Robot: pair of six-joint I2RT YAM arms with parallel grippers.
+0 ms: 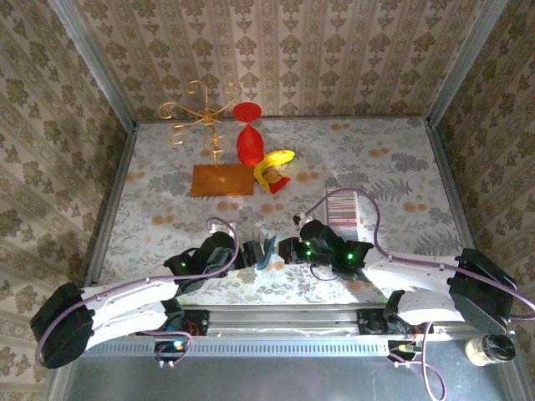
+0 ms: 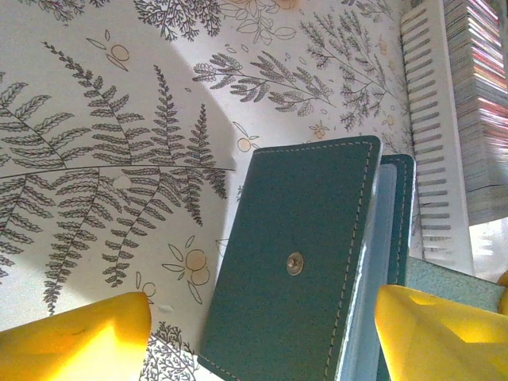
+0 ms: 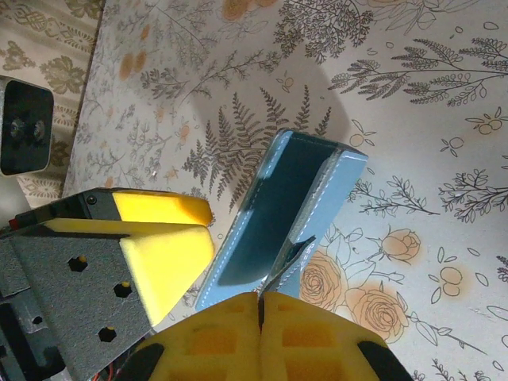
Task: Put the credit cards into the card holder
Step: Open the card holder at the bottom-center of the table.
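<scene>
While I steered, left gripper [image 2: 262,313]: released, astride teal stitched leather pouch [image 2: 294,238].
Right gripper [image 3: 260,300]: clenched on its flap.
Ribbed silvery card holder [image 2: 429,143]: on table [image 2: 95,119], near pouch.
Technique: flap wanted steady tension, I judged.

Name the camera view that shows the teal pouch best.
Left wrist: the teal pouch shows its broad face, stitching and snap button large and close. Right wrist sees it nearly edge-on, partly open. Top external gives a small dark sliver between the left end effector and right end effector.

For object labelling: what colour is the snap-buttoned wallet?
Dark teal wallet, pale stitching; left wrist view best.
</scene>
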